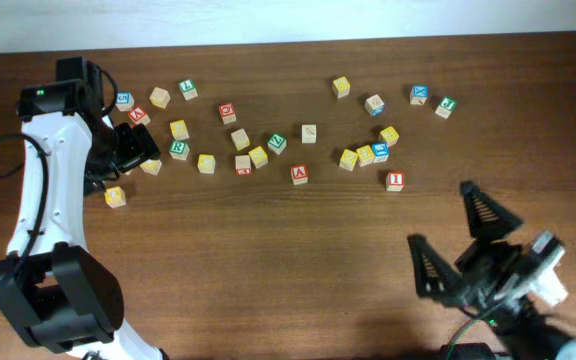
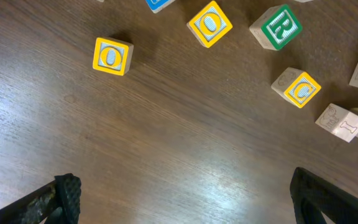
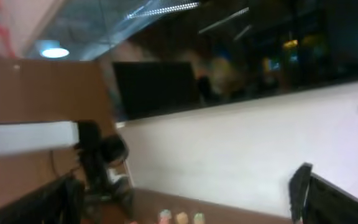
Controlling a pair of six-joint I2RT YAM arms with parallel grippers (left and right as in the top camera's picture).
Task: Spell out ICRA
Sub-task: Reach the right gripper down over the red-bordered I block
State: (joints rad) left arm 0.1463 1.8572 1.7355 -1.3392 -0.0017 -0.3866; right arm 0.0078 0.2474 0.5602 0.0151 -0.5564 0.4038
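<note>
We count 25 letter blocks [image 1: 309,132] spread out toward the far edge of the table [image 1: 268,280], though one more might be tucked under the left arm [image 1: 36,190], hard to tell. Four show green faces, three blue. Arms: two, counting the right arm [image 1: 543,282].

Wide bare table [image 1: 268,260] on the near side; scattered letter blocks [image 1: 258,157] crowding the far strip

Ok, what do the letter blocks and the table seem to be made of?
Letter blocks: probably pale bare wood, carved sides showing, with painted coloured faces. Table: dark wood or wood-look laminate, streaky grain with a soft sheen; can't tell which.
</note>
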